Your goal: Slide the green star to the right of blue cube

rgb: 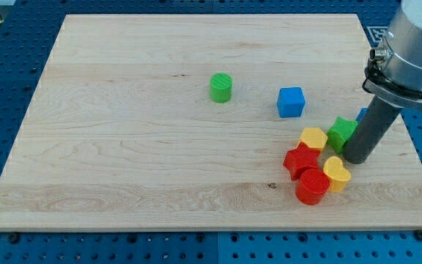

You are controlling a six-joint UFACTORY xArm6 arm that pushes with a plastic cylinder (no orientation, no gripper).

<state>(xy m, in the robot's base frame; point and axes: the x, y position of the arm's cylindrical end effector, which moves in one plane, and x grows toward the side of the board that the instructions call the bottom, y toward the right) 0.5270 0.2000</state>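
Observation:
The green star (341,133) lies near the board's right side, below and right of the blue cube (291,102). My tip (357,159) rests on the board just right of and slightly below the green star, touching or nearly touching it. The dark rod rises up to the arm at the view's top right. A small bit of another blue block (362,114) shows behind the rod, mostly hidden.
A green cylinder (221,87) stands left of the blue cube. A yellow block (313,138), a red star (300,161), a red cylinder (313,186) and a yellow heart (336,173) cluster left of and below my tip. The board's right edge (405,132) is close.

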